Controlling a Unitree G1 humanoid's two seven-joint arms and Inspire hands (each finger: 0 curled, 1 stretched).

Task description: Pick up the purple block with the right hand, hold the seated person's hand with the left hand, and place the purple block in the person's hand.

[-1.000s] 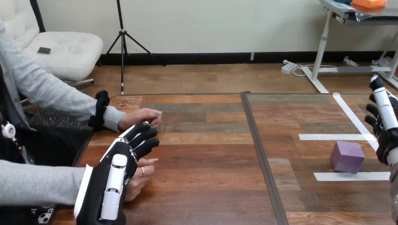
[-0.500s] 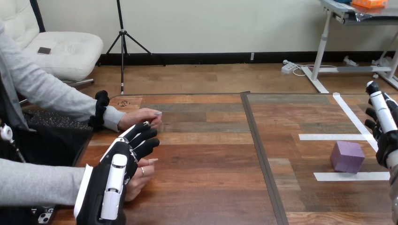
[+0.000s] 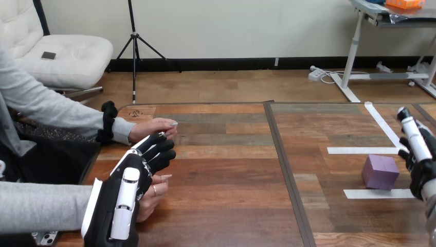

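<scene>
One purple block (image 3: 380, 172) rests on the table (image 3: 231, 180), right of the centre seam; neither robot hand holds anything.
Cube-shaped, the block shows no long axis; it sits flat, turned slightly so that one upright edge faces the camera, between two white tape strips (image 3: 367, 150) and just behind the nearer one. The right hand (image 3: 419, 157) stands just right of the block, fingers straight and pointing forward, apart from it; over the last second it has come down and leftward, closer to the block, which has not moved. The left hand (image 3: 126, 190) stays over the person's nearer hand (image 3: 154, 194), fingers loosely extended, not curled round it. The person's farther hand (image 3: 154, 128) is just beyond, fingers bunched.
</scene>
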